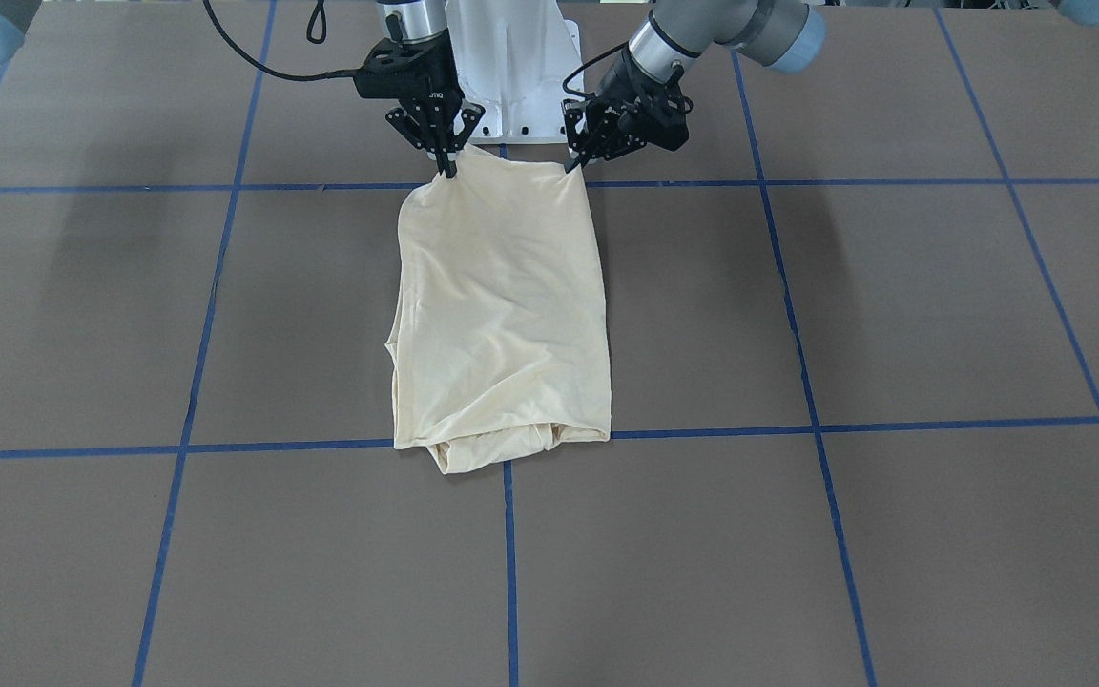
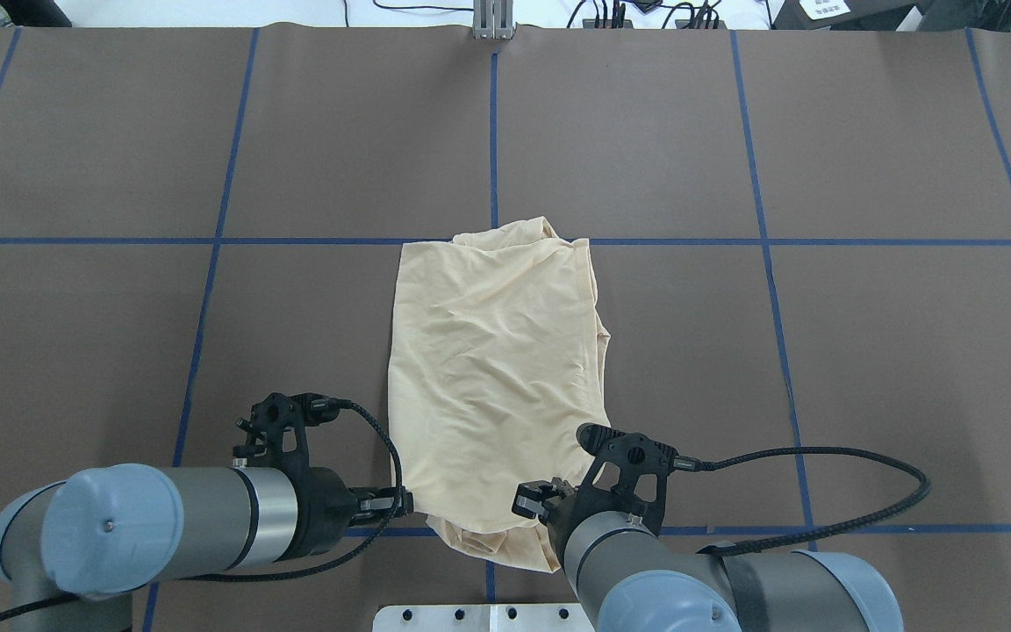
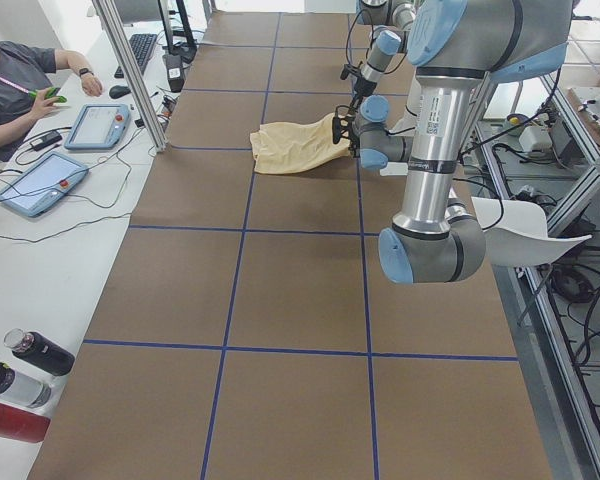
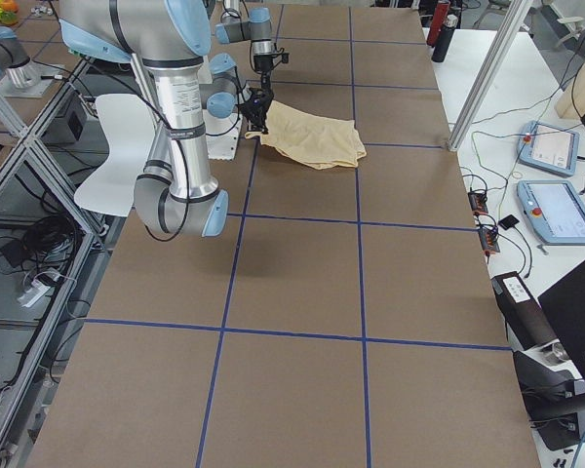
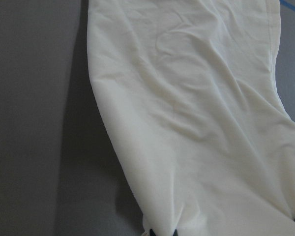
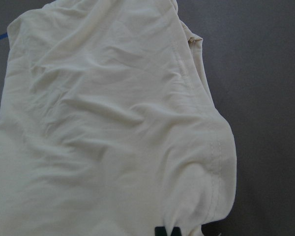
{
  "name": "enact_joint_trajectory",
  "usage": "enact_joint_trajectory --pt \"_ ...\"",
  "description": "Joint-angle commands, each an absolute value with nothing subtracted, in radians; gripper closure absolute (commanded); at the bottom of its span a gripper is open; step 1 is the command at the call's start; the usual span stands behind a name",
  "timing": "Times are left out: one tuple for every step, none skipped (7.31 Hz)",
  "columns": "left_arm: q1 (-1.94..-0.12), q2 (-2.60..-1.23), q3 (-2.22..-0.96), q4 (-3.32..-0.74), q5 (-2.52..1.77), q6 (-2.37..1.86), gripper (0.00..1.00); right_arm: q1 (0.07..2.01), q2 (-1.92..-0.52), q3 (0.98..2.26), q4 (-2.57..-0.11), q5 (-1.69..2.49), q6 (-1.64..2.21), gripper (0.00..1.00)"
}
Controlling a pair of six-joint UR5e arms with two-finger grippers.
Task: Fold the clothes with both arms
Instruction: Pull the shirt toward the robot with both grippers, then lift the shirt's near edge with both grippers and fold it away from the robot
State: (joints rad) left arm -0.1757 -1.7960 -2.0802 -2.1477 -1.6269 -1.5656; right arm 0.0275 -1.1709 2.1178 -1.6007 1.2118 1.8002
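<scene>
A: When you logged this moment, where did the T-shirt (image 1: pixel 502 305) lie?

B: On the table (image 1: pixel 893 305), centred, already narrowed to a long strip, its near end by the base (image 1: pixel 511 67). Your left gripper (image 1: pixel 576 164) and right gripper (image 1: pixel 447 167) were each pinched closed on a near corner, lifting it slightly.

A: Step?

B: Grasp made, I judged; the half-fold wanted. You would need both corners carried level to the far edge, cloth taut.
</scene>
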Motion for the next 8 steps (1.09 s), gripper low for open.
enact_joint_trajectory --pt "-0.147 -1.799 -2.152 -2.057 -1.627 -1.575 1.00 0.029 -1.175 2.137 -1.608 1.209 1.793 1.00" --pt "-0.156 -1.812 -2.139 -2.031 -1.628 -1.563 1.00 0.055 -1.172 2.126 -1.608 1.212 1.790 1.00" --pt "-0.181 -1.834 -2.131 -1.992 -1.628 -1.562 1.00 0.084 -1.167 2.117 -1.608 1.215 1.775 1.00" --pt "-0.210 -1.868 -2.106 -1.959 -1.628 -1.562 1.00 0.116 -1.158 2.103 -1.608 1.221 1.747 1.00" --pt "-0.245 -1.912 -2.074 -1.936 -1.628 -1.557 1.00 0.150 -1.131 2.077 -1.608 1.229 1.729 1.00" --pt "-0.279 -1.945 -2.062 -1.912 -1.628 -1.513 1.00 0.184 -1.096 2.044 -1.609 1.239 1.708 1.00" --pt "-0.319 -1.953 -2.060 -1.899 -1.629 -1.487 1.00 0.214 -1.083 2.033 -1.609 1.262 1.689 1.00" --pt "-0.354 -1.954 -2.060 -1.896 -1.629 -1.456 1.00 0.245 -1.074 2.028 -1.609 1.269 1.668 1.00"
